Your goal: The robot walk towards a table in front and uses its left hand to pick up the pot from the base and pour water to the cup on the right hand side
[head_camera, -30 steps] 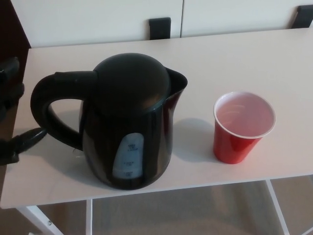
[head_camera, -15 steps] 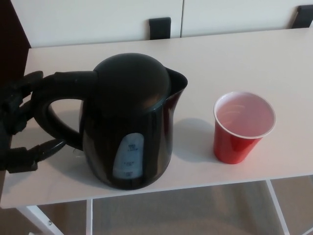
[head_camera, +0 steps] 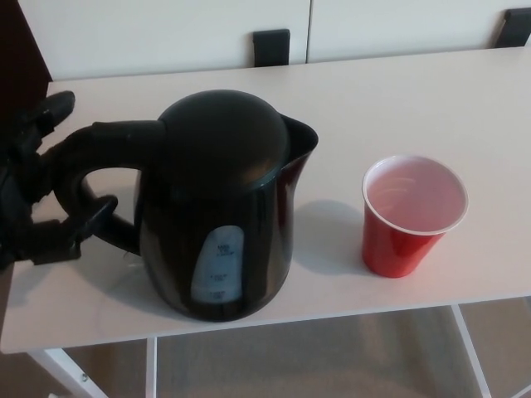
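The black pot (head_camera: pixel 224 207) stands upright near the front edge of the white table (head_camera: pixel 398 91), its lid down and its spout turned toward the red cup (head_camera: pixel 412 214), which sits apart from the pot on its spout side, upright and apparently empty. On the other side of the pot, its looped handle (head_camera: pixel 83 174) points at the left hand (head_camera: pixel 37 191), which comes in at the table's edge. The hand's fingers are spread apart and grasp nothing: one finger (head_camera: pixel 51 108) reaches above the top of the handle, another (head_camera: pixel 79 228) pokes into the lower part of the loop, so the handle lies between them but is not yet clamped. The right hand is nowhere to be seen.

The step in hand looks like the reach for the grasp; lifting and pouring are not yet begun. The next move calls for the hand to press further onto the handle and close firmly around it (the base under the pot cannot be made out from this angle), then lift straight up before tilting the spout over the cup
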`<state>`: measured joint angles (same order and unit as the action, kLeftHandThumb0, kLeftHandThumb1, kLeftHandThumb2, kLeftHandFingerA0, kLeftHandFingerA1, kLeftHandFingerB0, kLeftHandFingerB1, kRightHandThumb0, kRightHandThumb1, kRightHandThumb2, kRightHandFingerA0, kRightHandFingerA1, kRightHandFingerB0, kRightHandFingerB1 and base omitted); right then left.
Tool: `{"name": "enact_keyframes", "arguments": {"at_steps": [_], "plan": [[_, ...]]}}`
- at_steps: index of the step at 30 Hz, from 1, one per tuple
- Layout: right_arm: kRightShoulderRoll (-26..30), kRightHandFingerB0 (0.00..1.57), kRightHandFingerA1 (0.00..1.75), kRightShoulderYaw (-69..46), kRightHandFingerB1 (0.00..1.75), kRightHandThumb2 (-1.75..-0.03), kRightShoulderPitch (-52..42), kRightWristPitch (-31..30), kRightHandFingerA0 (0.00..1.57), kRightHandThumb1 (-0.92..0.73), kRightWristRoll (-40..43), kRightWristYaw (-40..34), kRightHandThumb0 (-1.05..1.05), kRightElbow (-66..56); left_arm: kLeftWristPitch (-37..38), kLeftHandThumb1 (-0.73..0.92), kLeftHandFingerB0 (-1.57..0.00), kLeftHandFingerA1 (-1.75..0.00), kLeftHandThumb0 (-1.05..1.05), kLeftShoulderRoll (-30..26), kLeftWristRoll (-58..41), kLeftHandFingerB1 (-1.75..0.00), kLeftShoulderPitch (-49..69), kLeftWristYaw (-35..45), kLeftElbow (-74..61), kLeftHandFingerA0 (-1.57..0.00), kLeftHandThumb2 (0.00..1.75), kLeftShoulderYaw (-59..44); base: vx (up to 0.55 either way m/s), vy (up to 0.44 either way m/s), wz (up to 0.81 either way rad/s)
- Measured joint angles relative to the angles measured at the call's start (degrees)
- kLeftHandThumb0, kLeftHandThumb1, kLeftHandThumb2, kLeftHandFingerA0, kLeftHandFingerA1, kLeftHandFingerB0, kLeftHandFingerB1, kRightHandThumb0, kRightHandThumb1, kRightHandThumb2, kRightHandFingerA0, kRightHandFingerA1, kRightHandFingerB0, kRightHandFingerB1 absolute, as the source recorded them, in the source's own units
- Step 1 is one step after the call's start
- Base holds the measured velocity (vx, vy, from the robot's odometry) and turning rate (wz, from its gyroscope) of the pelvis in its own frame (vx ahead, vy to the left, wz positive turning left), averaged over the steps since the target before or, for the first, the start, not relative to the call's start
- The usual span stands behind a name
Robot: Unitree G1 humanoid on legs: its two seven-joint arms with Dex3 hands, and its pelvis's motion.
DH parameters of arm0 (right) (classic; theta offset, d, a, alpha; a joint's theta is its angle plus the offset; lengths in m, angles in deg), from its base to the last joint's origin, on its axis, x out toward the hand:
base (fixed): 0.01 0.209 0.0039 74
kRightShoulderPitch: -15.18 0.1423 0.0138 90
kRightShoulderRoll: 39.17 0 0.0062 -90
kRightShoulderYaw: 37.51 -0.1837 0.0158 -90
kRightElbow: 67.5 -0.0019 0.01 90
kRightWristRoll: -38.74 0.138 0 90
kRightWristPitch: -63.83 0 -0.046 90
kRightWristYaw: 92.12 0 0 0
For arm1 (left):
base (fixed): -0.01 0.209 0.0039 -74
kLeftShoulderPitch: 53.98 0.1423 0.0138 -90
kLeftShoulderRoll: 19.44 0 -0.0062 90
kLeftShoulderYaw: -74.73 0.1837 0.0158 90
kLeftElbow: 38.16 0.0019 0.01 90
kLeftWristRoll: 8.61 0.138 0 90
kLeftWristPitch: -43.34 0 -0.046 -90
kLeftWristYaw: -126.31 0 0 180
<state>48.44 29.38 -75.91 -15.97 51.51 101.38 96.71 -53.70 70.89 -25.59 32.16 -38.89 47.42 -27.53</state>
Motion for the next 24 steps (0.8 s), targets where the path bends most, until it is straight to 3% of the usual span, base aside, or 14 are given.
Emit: {"name": "enact_keyframes", "arguments": {"at_steps": [7, 8, 24], "plan": [[0.00, 0.56, 0.50, 0.28, 0.45, -0.56, 0.15, 0.01, 0.66, -0.57, -0.14, -0.01, -0.23, -0.12, -2.15, 0.31, -0.13, -0.53, -0.15, 0.52, 0.40, -0.52, -1.87, -1.97, 0.30, -0.13, 0.85, -0.24, 0.00, 0.000, 0.00], [0.00, 0.53, 0.49, 0.25, 0.44, -0.56, 0.22, 0.01, 0.63, -0.57, -0.13, -0.01, -0.25, -0.12, -2.39, 0.42, -0.26, -0.41, -0.28, 0.52, 0.53, -0.38, -2.05, -2.19, 0.35, -0.26, 0.57, -0.24, 0.00, 0.000, 0.00], [0.00, 0.59, 0.50, 0.81, 0.46, -0.56, 1.15, 0.16, 0.68, -0.57, -0.89, -0.02, -0.25, -0.48, -3.52, 0.38, -0.33, -0.43, -0.31, 0.43, 1.60, -0.39, -4.64, -3.26, 2.73, -0.35, 0.57, 0.46, 0.00, 0.000, 0.00]]}}
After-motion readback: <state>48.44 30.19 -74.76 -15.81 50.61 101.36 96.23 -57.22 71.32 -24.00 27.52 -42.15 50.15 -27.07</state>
